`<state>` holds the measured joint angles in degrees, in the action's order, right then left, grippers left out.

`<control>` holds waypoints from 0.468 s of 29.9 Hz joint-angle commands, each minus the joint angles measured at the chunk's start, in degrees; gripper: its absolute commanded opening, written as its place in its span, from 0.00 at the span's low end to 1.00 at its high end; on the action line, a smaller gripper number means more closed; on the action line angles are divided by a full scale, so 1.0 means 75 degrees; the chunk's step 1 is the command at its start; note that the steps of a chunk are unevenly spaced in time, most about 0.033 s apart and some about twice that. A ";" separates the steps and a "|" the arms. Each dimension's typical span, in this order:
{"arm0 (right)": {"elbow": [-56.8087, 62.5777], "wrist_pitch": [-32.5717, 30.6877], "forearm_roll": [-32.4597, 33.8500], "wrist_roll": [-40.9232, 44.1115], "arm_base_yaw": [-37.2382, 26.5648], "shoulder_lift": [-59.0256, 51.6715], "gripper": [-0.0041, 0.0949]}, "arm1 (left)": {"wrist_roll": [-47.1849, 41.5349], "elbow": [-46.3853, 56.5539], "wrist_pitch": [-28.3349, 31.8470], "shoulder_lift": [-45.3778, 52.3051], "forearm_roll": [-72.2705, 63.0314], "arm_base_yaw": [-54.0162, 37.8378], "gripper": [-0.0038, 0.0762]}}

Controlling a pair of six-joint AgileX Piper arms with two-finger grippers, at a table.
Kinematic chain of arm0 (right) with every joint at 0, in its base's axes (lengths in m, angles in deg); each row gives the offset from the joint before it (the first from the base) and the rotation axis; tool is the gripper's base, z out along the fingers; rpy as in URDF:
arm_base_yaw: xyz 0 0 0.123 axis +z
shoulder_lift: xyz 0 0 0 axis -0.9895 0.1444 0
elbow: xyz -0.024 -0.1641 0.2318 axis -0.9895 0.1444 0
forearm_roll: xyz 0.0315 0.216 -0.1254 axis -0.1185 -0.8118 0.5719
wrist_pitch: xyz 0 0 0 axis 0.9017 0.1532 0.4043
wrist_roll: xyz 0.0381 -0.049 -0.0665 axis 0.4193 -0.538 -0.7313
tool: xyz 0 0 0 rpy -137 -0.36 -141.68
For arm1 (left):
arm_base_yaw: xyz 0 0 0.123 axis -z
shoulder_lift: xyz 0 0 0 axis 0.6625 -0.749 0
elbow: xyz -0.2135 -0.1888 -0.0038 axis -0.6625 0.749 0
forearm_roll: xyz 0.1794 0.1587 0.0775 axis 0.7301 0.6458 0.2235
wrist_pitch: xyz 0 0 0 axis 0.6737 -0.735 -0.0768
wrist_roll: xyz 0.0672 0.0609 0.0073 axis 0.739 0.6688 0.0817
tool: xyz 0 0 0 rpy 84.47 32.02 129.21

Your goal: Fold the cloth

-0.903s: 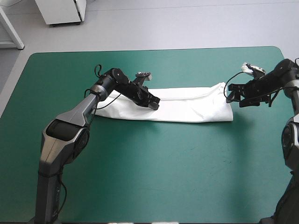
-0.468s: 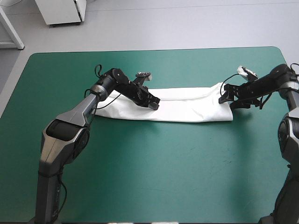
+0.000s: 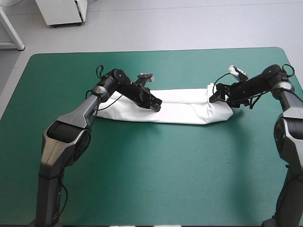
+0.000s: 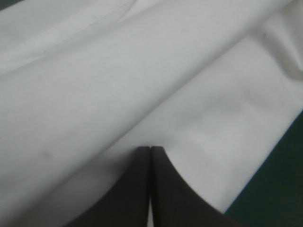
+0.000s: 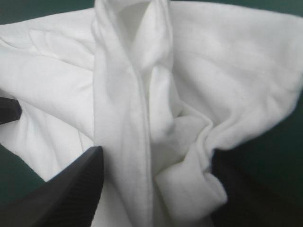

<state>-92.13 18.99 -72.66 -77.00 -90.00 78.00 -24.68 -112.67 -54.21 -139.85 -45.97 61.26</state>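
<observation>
The white T-shirt (image 3: 180,108) lies as a long folded strip across the middle of the teal-green cover. My left gripper (image 3: 157,105) is shut, its tip (image 4: 150,150) resting on the strip's middle, with white cloth (image 4: 142,71) all around it. My right gripper (image 3: 214,96) is at the strip's right end, which is bunched and wrinkled. In the right wrist view its fingers (image 5: 71,189) stand apart, open, and the crumpled end (image 5: 156,118) lies between them (image 5: 156,153). Whether they touch the cloth I cannot tell.
Bare teal-green cover (image 3: 156,175) stretches wide between the strip and the table's near edge, with a narrower band (image 3: 180,66) up to the far edge. The left gripper's black tip (image 5: 7,111) shows far off in the right wrist view.
My right gripper has moved left onto the strip's right end, which has shifted left and bunched up. The left arm has not moved.
</observation>
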 commanded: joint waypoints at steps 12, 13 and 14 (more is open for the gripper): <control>-0.0035 -0.0091 0.0055 -0.0380 0.0290 -0.0003 0.04 | -0.0006 -0.0250 -0.0191 0.0406 0.0018 0.0020 0.04; -0.0035 -0.0089 0.0022 -0.0380 0.0290 -0.0031 0.04 | -0.0040 -0.0286 -0.0213 0.0406 0.0065 0.0020 0.04; -0.0035 -0.0089 -0.0034 -0.0380 0.0290 -0.0068 0.04 | -0.0061 -0.0347 -0.0261 0.0406 0.0101 0.0020 0.04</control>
<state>-92.22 19.46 -73.41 -78.86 -88.74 79.57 -24.68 -113.16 -54.71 -139.93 -45.52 61.26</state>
